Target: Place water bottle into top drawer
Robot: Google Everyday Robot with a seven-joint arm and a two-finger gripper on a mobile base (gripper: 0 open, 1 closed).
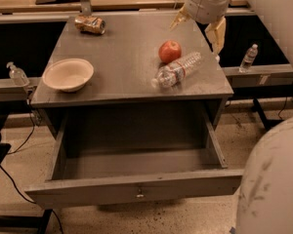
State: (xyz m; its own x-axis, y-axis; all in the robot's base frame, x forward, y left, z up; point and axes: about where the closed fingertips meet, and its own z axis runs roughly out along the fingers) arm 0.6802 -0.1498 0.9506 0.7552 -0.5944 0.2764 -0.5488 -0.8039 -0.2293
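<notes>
Camera view, single frame. The water bottle [177, 70] lies on its side on the table [127, 43], clear and ribbed with a red-and-blue label band. Its long axis runs diagonally, the far end pointing toward the right-hand finger and the near end toward the table's front edge. It sits below the fingers and nearer the camera, not touched by either. The gripper [195, 37] hangs above the table's back right part with its two yellowish fingers [217, 33] spread wide and nothing between them. The apple [170, 51] stands below the left-hand finger's tip, just beside the bottle's upper flank; contact cannot be told. The bowl [68, 74] sits well off to the picture-left of the fingers, only its own pale inside showing. The top drawer [88, 195] is pulled fully out below the table's front edge, well below the fingers, grey floor visible from wall to wall, knob [140, 194] centred on its front. A crumpled can [90, 24] lies at the back left corner. The right-hand finger hangs close to the table's right edge. Beyond that edge a small upright bottle [248, 57] stands on a side ledge. A pump dispenser [17, 74] stands on the opposite ledge. The stretch of tabletop between bowl and bottle shows bare grey surface. The robot's pale body [273, 179] fills the lower right, beside the drawer's right front corner.
</notes>
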